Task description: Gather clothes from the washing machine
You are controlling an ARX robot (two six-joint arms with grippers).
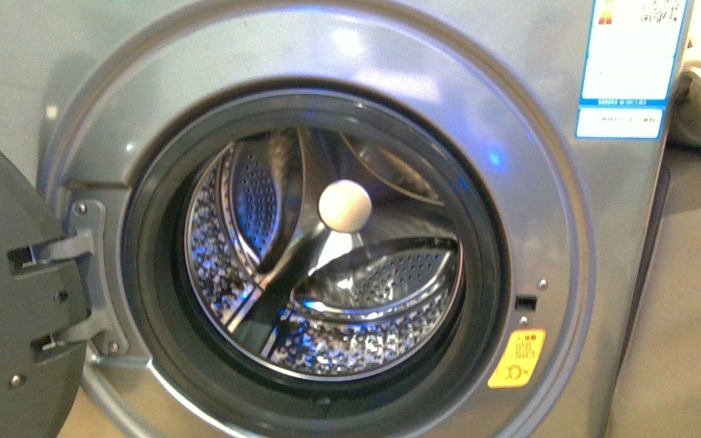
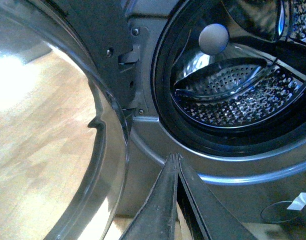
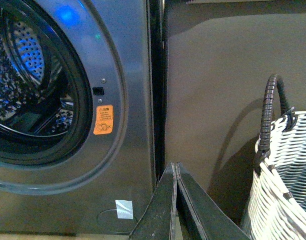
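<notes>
Front view shows the washer [image 1: 548, 237] filling the frame, its door [image 1: 9, 301] swung open at the lower left and the round opening wide and unobstructed at centre. Inside, the drum [image 1: 237, 228] shows only bare perforated steel, a paddle, and a pale ball-like spot [image 1: 344, 205] near the middle; I cannot tell what that is. No clothes appear in any view. If a garment remains, it would have to lie low at the front of the drum, behind the dark door seal [image 1: 155, 301], which hides that part.

Neither arm appears in the front view. In the left wrist view the left gripper [image 2: 175, 165] sits at the lower centre of the frame with its fingers pressed together, holding nothing; the drum mouth lies ahead of it, toward the upper right of that frame, with the open door at the left. In the right wrist view the right gripper [image 3: 174, 172] is likewise closed tight and empty, facing the washer's side edge, with the orange sticker [image 3: 103, 120] at mid-left and the basket [image 3: 285, 185] at the lower right.

My judgement is that the left arm is better lined up with the opening, while the right is nearer the basket. With the drum looking empty, the collecting seems largely finished, or needs a closer look below the seal.
</notes>
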